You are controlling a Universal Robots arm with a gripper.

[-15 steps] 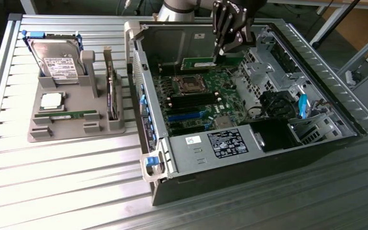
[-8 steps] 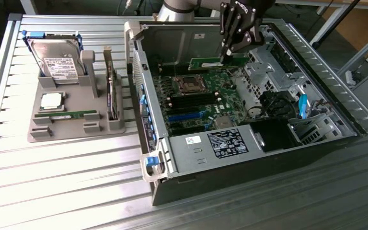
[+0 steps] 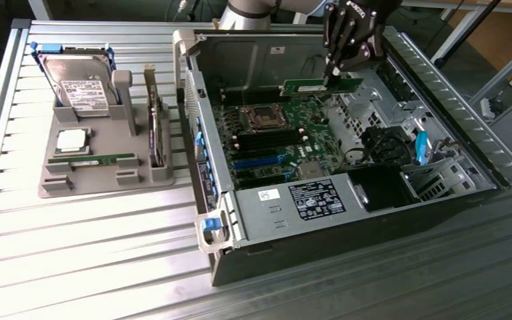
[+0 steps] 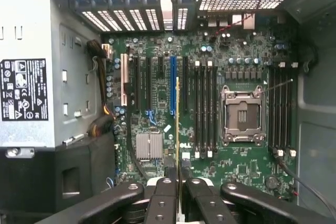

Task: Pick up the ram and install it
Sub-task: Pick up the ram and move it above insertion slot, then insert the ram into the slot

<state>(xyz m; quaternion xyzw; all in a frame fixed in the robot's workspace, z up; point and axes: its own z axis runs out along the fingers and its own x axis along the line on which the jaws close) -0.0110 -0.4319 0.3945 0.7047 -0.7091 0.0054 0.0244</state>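
Gripper (image 3: 335, 79), upper right of ext. view, clenched on ram (image 3: 312, 87), held over mobo (image 3: 274, 133) in case. Step: carry/align, not yet seated. I'd judge seating needs the edge squared over a free slot. Ext. view adds spare stick (image 3: 91, 160) on tray (image 3: 87, 185), frame left. Wrist view gives ram edge-on above slots (image 4: 203, 108).

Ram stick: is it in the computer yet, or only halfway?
Halfway. Done: the ram is picked up, off the grey tray where its twin lies. In hand: the jaws are shut on it, above the motherboard inside the open case. Left: it is not yet in any black memory slot; they look empty.
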